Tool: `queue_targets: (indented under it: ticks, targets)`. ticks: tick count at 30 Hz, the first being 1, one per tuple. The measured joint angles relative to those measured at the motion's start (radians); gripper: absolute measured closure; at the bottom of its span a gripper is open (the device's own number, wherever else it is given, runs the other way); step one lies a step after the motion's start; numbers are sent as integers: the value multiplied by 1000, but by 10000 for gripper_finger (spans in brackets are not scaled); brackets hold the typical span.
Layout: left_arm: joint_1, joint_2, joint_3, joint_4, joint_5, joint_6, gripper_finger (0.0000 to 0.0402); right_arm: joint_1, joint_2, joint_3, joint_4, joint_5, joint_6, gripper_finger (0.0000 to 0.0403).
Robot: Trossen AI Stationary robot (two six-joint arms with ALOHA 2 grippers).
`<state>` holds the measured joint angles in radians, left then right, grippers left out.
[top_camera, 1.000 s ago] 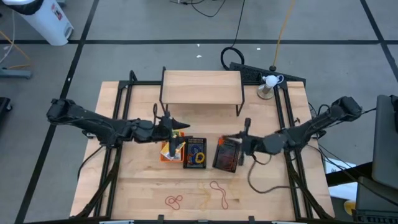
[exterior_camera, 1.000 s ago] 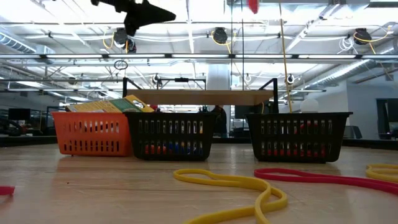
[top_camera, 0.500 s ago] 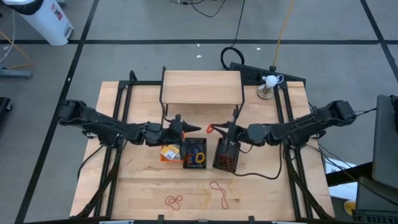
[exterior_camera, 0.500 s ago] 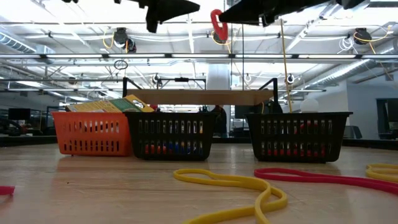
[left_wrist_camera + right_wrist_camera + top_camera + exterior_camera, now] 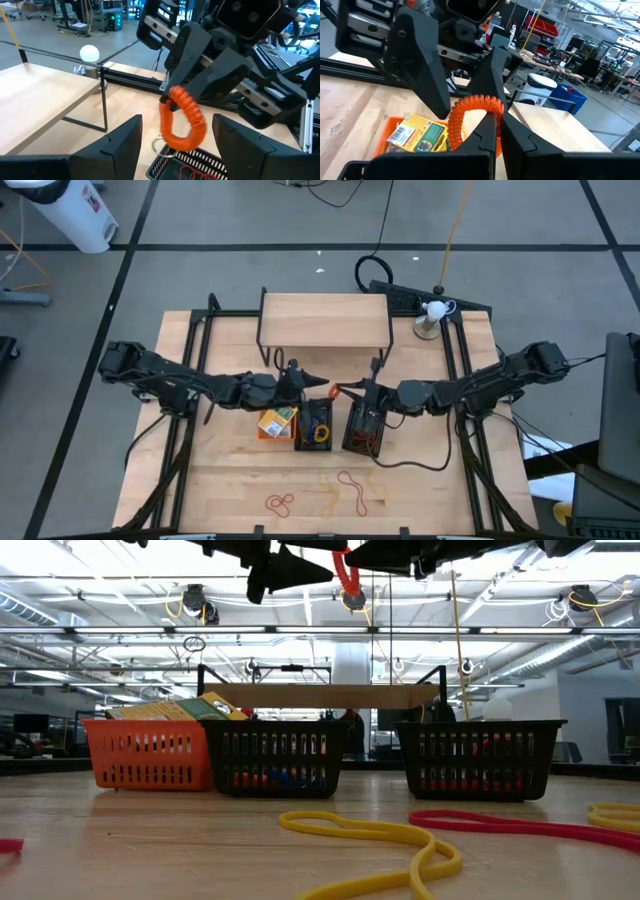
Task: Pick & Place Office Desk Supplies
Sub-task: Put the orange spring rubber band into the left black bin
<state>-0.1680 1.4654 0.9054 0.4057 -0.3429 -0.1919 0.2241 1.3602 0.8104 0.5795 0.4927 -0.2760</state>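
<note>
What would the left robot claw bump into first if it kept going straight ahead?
Most likely the orange rubber band hanging between the open left gripper fingers' line of travel. The shut right gripper holds that band pinched, just past it. Depth is hard to judge, but the band looks closest.

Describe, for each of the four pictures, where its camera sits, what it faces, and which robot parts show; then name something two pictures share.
High view: overhead, facing down on both arms over the small mesh bins.
Low view: tabletop height, facing the orange mesh bin; arms overhead.
Left wrist view: between open left gripper fingers, facing the right gripper.
Right wrist view: behind shut right gripper.
Shared: the orange coiled rubber-band loop.
</note>
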Motion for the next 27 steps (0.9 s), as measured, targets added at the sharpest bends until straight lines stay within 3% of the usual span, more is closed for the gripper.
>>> queue_targets:
  ticks: [5, 12, 19, 23, 27]
  targets:
    - [0, 0, 0, -33, -25, -25, 224, 0, 0, 0, 1, 0, 1, 402]
    - [-1, 0, 0, -37, -25, 16, 385, 0, 0, 0, 3, 0, 2, 401]
    - [-1, 0, 0, -36, -25, 32, 397, 0, -1, 0, -7, -23, -21, 382]
    - [-1, 0, 0, -36, -25, 32, 399, 0, -1, 0, -16, -100, -29, 334]
    - [-1, 0, 0, -36, -25, 40, 400, 0, -1, 0, -15, -105, -36, 266]
